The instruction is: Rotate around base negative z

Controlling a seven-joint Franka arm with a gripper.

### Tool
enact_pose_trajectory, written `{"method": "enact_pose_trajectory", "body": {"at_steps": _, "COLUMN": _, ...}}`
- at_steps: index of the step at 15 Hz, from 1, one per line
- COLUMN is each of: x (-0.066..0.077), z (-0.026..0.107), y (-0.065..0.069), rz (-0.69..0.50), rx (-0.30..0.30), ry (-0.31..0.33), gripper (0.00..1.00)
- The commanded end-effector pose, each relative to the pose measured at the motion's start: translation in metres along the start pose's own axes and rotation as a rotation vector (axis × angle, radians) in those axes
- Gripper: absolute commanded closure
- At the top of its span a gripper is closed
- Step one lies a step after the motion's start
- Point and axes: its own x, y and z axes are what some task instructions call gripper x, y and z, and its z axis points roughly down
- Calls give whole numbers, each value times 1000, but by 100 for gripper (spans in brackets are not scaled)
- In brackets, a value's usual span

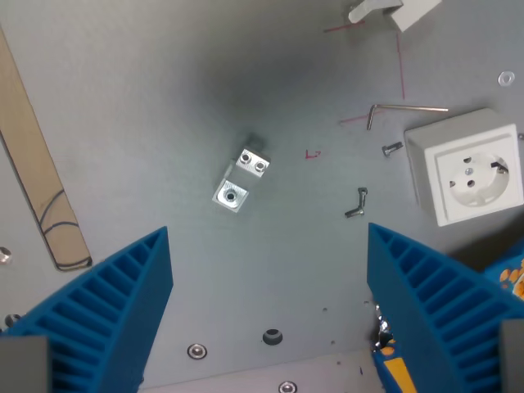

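Observation:
In the wrist view my gripper (268, 311) is open, its two blue ribbed fingers (115, 303) spread wide at the bottom left and bottom right, with nothing between them. A small metal angle bracket (241, 178) with screw holes lies on the grey table (164, 123), above the gap between the fingers and apart from them.
A white wall socket (468, 165) sits at the wrist view's right. A hex key (401, 109), a screw (392, 149) and a small bent metal part (357, 203) lie near it. A wooden strip (37, 172) runs along the left. A white part (393, 10) is at the top edge. Bolt holes (272, 336) mark the table near the bottom.

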Motion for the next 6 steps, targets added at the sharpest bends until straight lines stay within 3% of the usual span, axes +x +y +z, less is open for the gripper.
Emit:
{"method": "enact_pose_trajectory", "body": {"at_steps": 1, "x": 0, "z": -2, "y": 0, "rz": 169, "rx": 10, "ry": 2, "gripper": 0}}
{"method": "enact_pose_trajectory", "body": {"at_steps": 6, "x": 0, "z": -2, "y": 0, "rz": 236, "rx": 11, "ry": 1, "gripper": 0}}
